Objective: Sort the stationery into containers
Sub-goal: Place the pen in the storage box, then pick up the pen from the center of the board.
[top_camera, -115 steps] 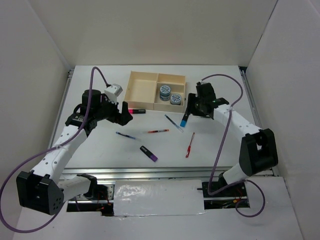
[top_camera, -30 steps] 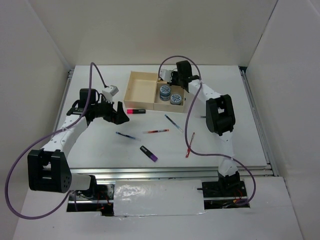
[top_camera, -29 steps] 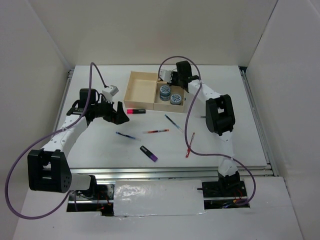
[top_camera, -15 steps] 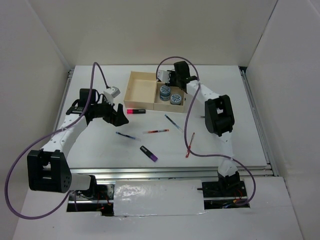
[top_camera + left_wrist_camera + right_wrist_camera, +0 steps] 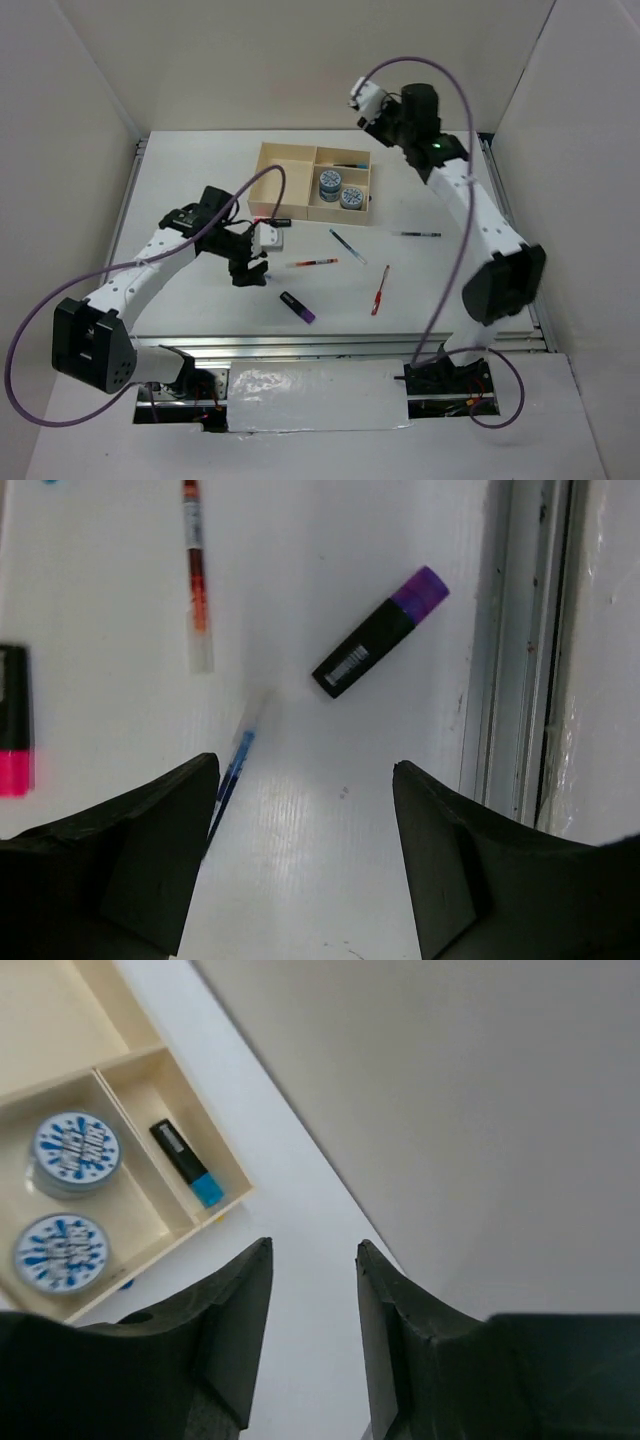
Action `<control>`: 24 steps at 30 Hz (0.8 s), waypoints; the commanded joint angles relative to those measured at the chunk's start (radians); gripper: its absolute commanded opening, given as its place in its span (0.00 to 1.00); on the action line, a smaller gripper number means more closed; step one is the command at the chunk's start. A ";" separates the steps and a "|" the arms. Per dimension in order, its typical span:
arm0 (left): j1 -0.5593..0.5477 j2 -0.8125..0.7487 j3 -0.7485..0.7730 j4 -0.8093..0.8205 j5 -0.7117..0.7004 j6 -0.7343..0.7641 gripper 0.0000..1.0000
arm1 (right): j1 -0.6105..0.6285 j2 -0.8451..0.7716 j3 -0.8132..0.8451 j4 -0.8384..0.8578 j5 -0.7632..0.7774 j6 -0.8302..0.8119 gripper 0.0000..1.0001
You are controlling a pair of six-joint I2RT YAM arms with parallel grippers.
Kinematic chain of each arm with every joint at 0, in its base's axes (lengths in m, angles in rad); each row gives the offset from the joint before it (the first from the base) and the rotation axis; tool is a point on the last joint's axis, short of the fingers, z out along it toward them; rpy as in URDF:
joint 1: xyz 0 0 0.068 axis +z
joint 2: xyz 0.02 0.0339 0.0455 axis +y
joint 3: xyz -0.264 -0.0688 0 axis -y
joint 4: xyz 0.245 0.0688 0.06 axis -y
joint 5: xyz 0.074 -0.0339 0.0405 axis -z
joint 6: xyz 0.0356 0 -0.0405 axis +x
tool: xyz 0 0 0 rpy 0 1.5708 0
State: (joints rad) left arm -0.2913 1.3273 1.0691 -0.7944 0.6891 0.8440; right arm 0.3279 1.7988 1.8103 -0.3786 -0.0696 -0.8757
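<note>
White walls are closing in a white bench (image 5: 180,170) on three sides. Low over its left half, the left claw (image 5: 305,770) is hanging with its fingers (image 5: 150,850) spread wide and gripping nothing. A blue pen (image 5: 232,780) is lying on the bench, in line with one finger; whether it is touching that finger I cannot tell. Just nearer and to the right of this claw, a purple-ended highlighter (image 5: 297,307) is lying flat. A red pen (image 5: 316,262) is lying to the claw's right. On the claw's far side, a pink-ended highlighter (image 5: 270,221) is resting just beside the near wall of the tray (image 5: 285,185).

The right claw (image 5: 313,1247) is hanging high above the tray's far right corner, close to the back wall, its fingers (image 5: 235,1330) standing apart with nothing between them. Below it, the tray's far right compartment is holding a short black marker with a blue end (image 5: 187,1163). The near right compartment is holding two round tubs (image 5: 75,1150), side by side.

Out on the bench to the near right of the tray, a second blue pen (image 5: 347,245), a second red pen (image 5: 380,288) and a black pen (image 5: 415,234) are lying apart from one another.
</note>
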 commanded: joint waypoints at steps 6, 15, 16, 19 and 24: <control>-0.287 0.094 -0.072 0.082 -0.140 0.291 0.79 | -0.121 -0.504 -0.465 -0.239 -0.196 0.433 0.59; -0.459 0.279 -0.054 0.166 -0.215 0.351 0.70 | -0.216 -0.803 -0.761 -0.293 -0.279 0.550 0.63; -0.463 0.306 -0.052 0.164 -0.224 0.356 0.69 | -0.230 -0.812 -0.769 -0.304 -0.286 0.554 0.63; -0.473 0.348 -0.054 0.185 -0.241 0.360 0.66 | -0.265 -0.840 -0.776 -0.319 -0.308 0.555 0.63; -0.500 0.383 -0.086 0.260 -0.283 0.360 0.57 | -0.300 -0.849 -0.787 -0.322 -0.329 0.554 0.63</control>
State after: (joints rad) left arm -0.7723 1.6962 0.9947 -0.5972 0.4278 1.1740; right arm 0.0425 0.9577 1.0245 -0.6907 -0.3599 -0.3389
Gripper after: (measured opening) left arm 0.586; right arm 0.628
